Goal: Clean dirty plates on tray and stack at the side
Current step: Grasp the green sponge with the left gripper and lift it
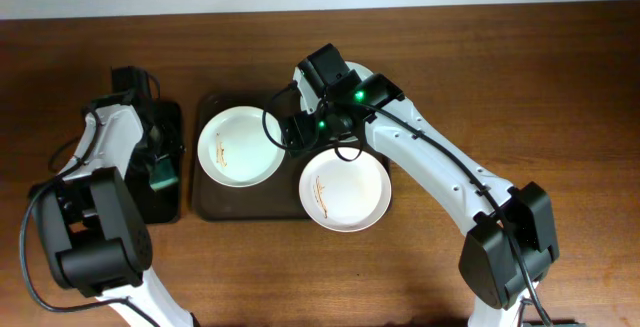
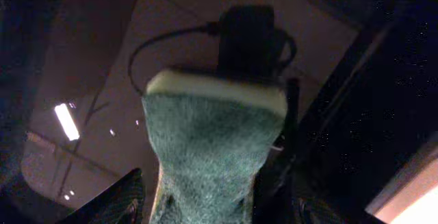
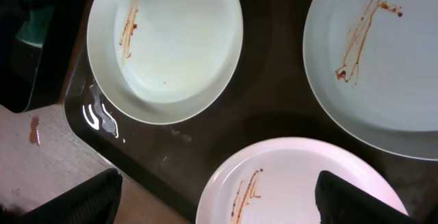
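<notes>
The dark brown tray (image 1: 207, 205) holds three plates, each with thin brown smears. The cream plate (image 1: 240, 145) lies at its left. The white plate (image 1: 345, 189) lies at front right, overhanging the front rim. The pale mint plate is hidden under my right arm in the overhead view. The right wrist view shows the cream plate (image 3: 164, 46), the mint plate (image 3: 383, 59), the white plate (image 3: 308, 183) and the tray (image 3: 274, 107). My right gripper (image 1: 300, 129) (image 3: 219, 203) is open and empty, high above the tray. My left gripper (image 1: 158, 167) (image 2: 205, 210) is part open around a green sponge (image 2: 205, 148).
A smaller black tray (image 1: 170, 205) lies left of the brown tray, under my left gripper, and also shows in the right wrist view (image 3: 27, 80). Wooden table (image 1: 520, 87) surrounds both trays. A pale wall strip runs along the far edge.
</notes>
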You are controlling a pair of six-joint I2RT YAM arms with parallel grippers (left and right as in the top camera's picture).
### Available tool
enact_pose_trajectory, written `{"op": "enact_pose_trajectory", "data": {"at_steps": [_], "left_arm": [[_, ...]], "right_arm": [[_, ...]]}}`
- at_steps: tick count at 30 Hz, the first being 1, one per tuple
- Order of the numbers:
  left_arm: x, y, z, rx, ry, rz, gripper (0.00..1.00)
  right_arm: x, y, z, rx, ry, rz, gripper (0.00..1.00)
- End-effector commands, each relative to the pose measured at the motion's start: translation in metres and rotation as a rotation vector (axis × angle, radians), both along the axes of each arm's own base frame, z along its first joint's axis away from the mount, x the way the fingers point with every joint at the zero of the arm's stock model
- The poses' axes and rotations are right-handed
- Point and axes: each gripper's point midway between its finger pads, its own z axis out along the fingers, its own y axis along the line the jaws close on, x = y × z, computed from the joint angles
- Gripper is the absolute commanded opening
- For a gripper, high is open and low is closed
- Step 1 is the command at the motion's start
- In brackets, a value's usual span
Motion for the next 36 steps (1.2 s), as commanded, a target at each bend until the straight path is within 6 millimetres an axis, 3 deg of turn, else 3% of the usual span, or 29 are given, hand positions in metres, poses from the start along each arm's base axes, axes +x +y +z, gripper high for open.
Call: {"op": "enact_pose_trajectory", "data": {"at_steps": [1,5,7,8,12,16,17,19,21,24,26,29,30,35,36], "left_arm": [[-0.008,0.001,-0.017,0.003,0.012,0.017,0.66],[0.002,0.002,-0.019,0.012,-0.034,0.017,0.67],[0.001,0.002,-0.019,0.011,-0.034,0.016,0.57],[-0.001,0.000,-0.021,0.002,-0.027,0.015,0.52],[-0.021,-0.009,-0.039,-0.038,0.026,0.012,0.52],[-0.019,-0.008,-0.039,-0.035,0.015,0.012,0.21],[-0.019,-0.008,-0.039,-0.035,0.013,0.012,0.01],[-0.017,-0.008,-0.036,-0.036,0.013,0.012,0.01],[-0.012,-0.007,-0.014,-0.035,0.012,0.010,0.01],[0.005,-0.001,0.042,0.002,-0.064,-0.028,0.01],[0.004,0.012,0.057,0.084,-0.078,-0.030,0.01],[0.001,0.029,0.051,0.189,-0.051,-0.027,0.01],[0.007,0.032,0.044,0.217,-0.058,-0.102,0.01],[0.010,0.032,0.025,0.231,-0.049,-0.184,0.01],[0.010,0.032,0.025,0.230,-0.050,-0.183,0.06]], "right_arm": [[0.005,-0.001,0.006,-0.002,-0.022,-0.010,0.91],[0.004,-0.001,0.006,-0.004,-0.019,-0.010,0.91],[0.004,-0.001,0.006,-0.004,-0.019,-0.010,0.91],[0.004,-0.001,0.006,-0.004,-0.019,-0.010,0.91],[0.005,-0.001,0.005,-0.005,-0.018,-0.010,0.91],[0.005,-0.001,0.004,-0.005,-0.017,-0.010,0.91],[0.005,-0.001,0.004,-0.005,-0.017,-0.010,0.91],[0.005,-0.001,0.005,-0.005,-0.017,-0.010,0.91],[0.006,0.000,0.006,0.001,-0.025,-0.010,0.90],[0.009,0.002,0.007,0.008,-0.036,-0.010,0.90],[0.009,0.002,0.007,0.010,-0.038,-0.010,0.90],[0.009,0.002,0.007,0.010,-0.038,-0.010,0.90],[0.009,0.002,0.007,0.010,-0.038,-0.010,0.90],[0.009,0.002,0.007,0.010,-0.038,-0.010,0.90],[0.009,0.002,0.007,0.009,-0.037,-0.010,0.90]]}}
